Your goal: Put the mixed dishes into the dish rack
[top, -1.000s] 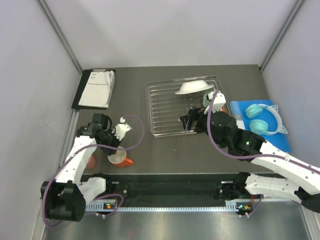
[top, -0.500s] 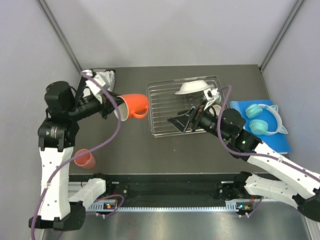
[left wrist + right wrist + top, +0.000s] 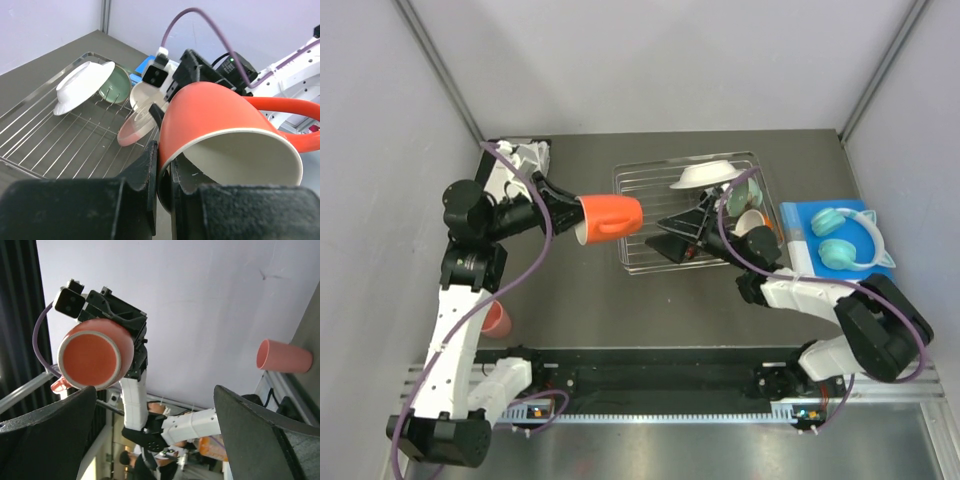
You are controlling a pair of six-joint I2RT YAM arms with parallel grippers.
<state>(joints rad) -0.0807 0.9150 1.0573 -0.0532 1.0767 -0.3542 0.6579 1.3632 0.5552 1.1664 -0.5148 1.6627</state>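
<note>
on the grey table point(image 3: 650, 300), rack point(image 3: 650, 192) holds perhaps four dishes point(image 3: 82, 87); left gripper point(image 3: 164, 170) clamps one mug point(image 3: 610, 217), right gripper point(image 3: 672, 235) gapes.

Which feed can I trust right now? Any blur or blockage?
Top external: evenly lit, sharp, soft shadows. Left wrist: left fingers blurred, orange mug covers much of the frame. Right wrist: rolled sideways, right fingers dark and soft at bottom corners.

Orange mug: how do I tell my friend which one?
Find the silver wire dish rack on the dark table. At its left edge the left arm's fingers hold the orange mug sideways in the air by its rim. Only it is bright orange with a handle; the pink cup has none.
</note>
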